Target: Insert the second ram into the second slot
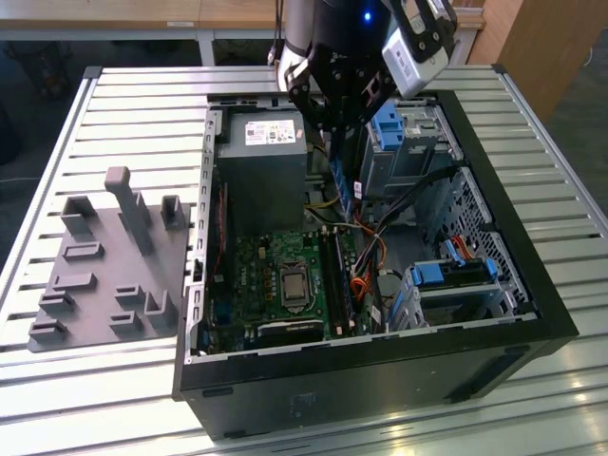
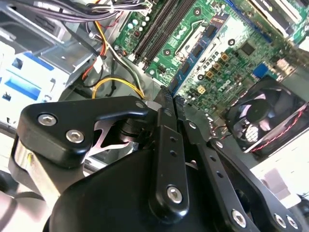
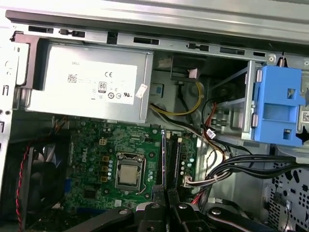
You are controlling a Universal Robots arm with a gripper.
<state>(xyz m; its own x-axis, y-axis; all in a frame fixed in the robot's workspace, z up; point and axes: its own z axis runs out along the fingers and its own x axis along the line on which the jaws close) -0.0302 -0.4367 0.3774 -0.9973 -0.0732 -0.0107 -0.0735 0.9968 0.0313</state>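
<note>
Gripper (image 2: 171,99): fingers drawn close, seemingly clamped on the second ram (image 1: 340,182), though the contact is partly hidden. Stick held upright, hanging inside the open computer case (image 1: 380,380) above the memory slots (image 3: 170,154). Beyond: green motherboard (image 3: 111,145), then grey power supply (image 3: 87,82).

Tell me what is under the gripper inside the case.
The gripper holds the second ram over the motherboard, near its memory slots and loose cables. The gripper's body covers the ram's top end.
</note>
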